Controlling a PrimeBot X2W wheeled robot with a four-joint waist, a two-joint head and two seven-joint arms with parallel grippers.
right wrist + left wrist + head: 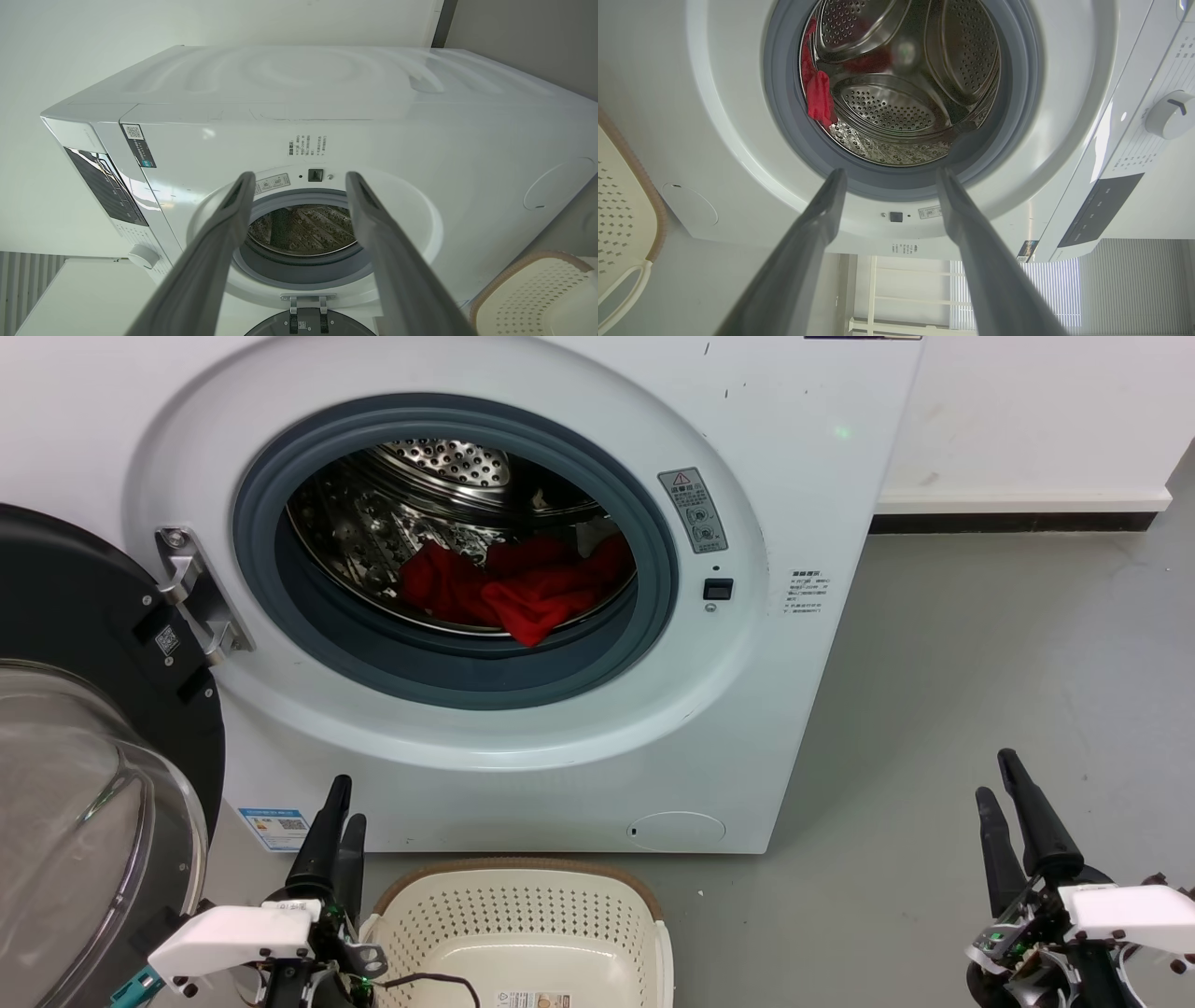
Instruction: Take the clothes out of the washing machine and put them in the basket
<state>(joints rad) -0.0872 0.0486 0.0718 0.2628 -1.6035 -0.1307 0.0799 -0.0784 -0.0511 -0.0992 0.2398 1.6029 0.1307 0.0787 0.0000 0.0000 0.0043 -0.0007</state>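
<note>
We find the clothes [523, 588] heaped loosely on the drum floor inside the washing machine [766, 709], with one red fold reaching toward the grey door seal [448, 658]. The basket [523, 915] stands just before the machine and holds no garment. The left gripper [347, 803] and right gripper [995, 775] sit low, fingers spread, holding nothing. We judge the fabric soft, light and limp, likely to trail. The front fold nearest the seal offers the best hold.
</note>
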